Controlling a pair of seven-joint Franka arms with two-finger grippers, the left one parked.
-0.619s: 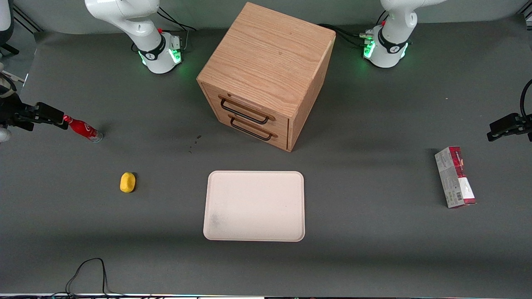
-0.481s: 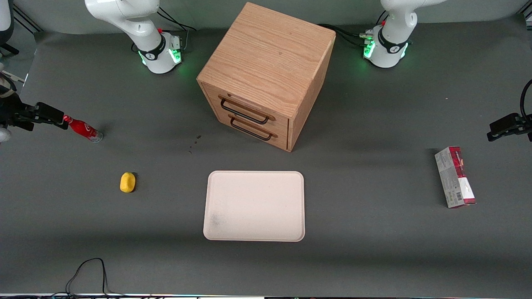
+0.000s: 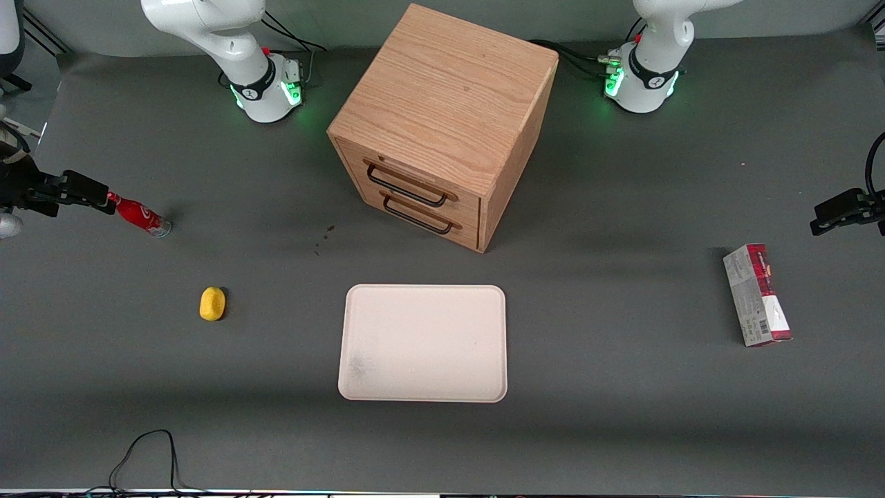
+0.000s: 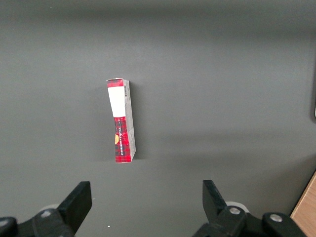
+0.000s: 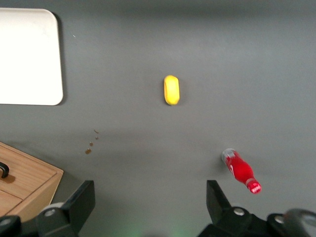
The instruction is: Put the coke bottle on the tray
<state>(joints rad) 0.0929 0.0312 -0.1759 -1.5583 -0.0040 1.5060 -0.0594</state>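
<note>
The coke bottle [image 3: 138, 214], slim and red with a red cap and clear base, stands on the grey table toward the working arm's end; it also shows in the right wrist view [image 5: 241, 171]. My right gripper [image 3: 95, 196] hangs above the table, beside the bottle's cap in the front view, and is open and empty [image 5: 148, 202]. The bottle lies outside the span of its fingers [image 5: 79, 200]. The pale cream-pink tray [image 3: 423, 343] lies flat and empty, nearer to the front camera than the cabinet, and shows in the right wrist view [image 5: 27, 57].
A wooden two-drawer cabinet [image 3: 442, 124] stands mid-table with its drawers shut. A small yellow object [image 3: 212, 303] lies between the bottle and the tray. A red-and-grey carton [image 3: 757, 295] lies toward the parked arm's end. A black cable [image 3: 148, 456] loops at the table's near edge.
My right gripper has edged very slightly toward the bottle. The bottle, the tray and everything else have not moved.
</note>
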